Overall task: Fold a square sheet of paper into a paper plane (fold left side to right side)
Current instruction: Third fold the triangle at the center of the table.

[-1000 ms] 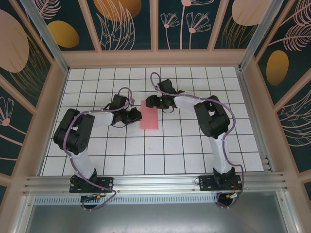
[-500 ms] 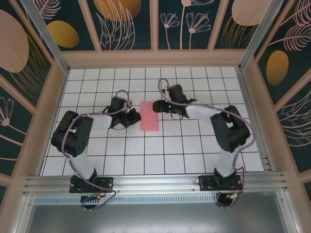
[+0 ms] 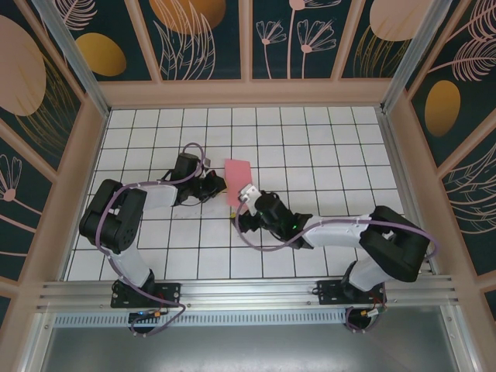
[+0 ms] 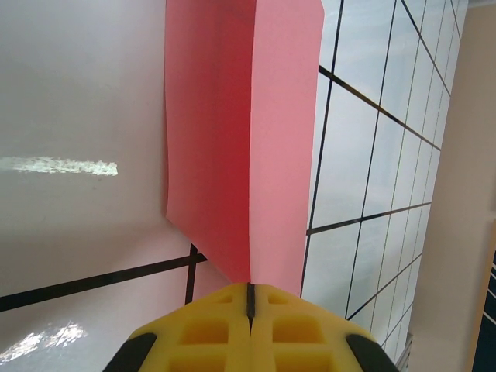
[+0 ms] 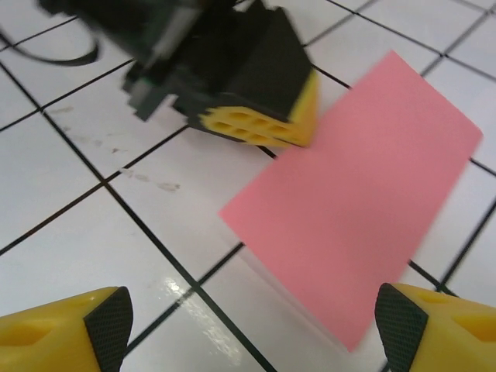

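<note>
The right hand [image 3: 245, 203] hovers low over the near end of the counter's [image 3: 310, 147] white grid, fingers spread wide: in the right wrist view its two yellow fingertips [image 5: 62, 325] sit at the bottom corners with nothing between them, the hand [image 5: 249, 329] gripping nothing. Just beyond it, at its 12 o'clock, lies the sheet of paper [image 3: 237, 180], salmon pink and folded over into a narrow rectangle that runs near to far across the tiles; seen from above, the hand overlaps its near short end. From the right wrist the sheet of paper [image 5: 356, 201] lies flat, and the left hand [image 5: 260, 124] meets its left long edge. That left hand [image 3: 215, 186] sits at the paper's 9 o'clock. In the left wrist view its yellow fingers are pressed together [image 4: 249, 308] and the pink sheet of paper [image 4: 279, 132] runs right into the seam between them, so it is clamped on that edge. A second ago the right hand was at the sheet's far right corner, around 1 o'clock; half a second ago it had drawn off to 3 o'clock; now the arm has swung round to the near end. The sheet and the left hand have barely shifted.
</note>
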{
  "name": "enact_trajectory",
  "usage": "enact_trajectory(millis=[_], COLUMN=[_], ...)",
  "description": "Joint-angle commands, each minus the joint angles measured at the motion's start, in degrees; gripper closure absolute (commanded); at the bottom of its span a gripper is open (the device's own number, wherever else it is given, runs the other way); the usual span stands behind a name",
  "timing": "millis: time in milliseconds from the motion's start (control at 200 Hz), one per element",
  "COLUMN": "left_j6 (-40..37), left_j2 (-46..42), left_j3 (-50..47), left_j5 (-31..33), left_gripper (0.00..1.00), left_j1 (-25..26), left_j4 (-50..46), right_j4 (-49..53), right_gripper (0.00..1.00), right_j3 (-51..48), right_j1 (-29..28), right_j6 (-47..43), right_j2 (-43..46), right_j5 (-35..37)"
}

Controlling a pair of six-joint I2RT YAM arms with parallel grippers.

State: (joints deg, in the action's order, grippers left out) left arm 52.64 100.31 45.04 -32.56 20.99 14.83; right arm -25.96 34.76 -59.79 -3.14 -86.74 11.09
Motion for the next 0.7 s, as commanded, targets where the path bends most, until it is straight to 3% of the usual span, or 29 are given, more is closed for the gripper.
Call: enact_trajectory(millis=[0,365,696], left_j6=[0.75,0.37,0.08], left_j2=[-1.35,-1.44,-1.20], left_j3=[-0.55,-0.63,-0.45], left_j5=[-1.11,-1.74,-2.06], left_gripper=[1.00,1.00,1.00], left_j1=[0.24,0.19,0.24], left_j4=[1.27,1.08,0.93], right_j4=[-6.76,-7.43,-4.10], right_gripper=[0.15,0.18,0.54], right_j3=[2.60,11.67,14.27], right_j1=[-2.57,-3.36,-2.94], right_j6=[-11.64,-21.73,-21.21], right_j2=[-4.90,-17.48,-19.94], right_j5=[8.05,13.55,15.52])
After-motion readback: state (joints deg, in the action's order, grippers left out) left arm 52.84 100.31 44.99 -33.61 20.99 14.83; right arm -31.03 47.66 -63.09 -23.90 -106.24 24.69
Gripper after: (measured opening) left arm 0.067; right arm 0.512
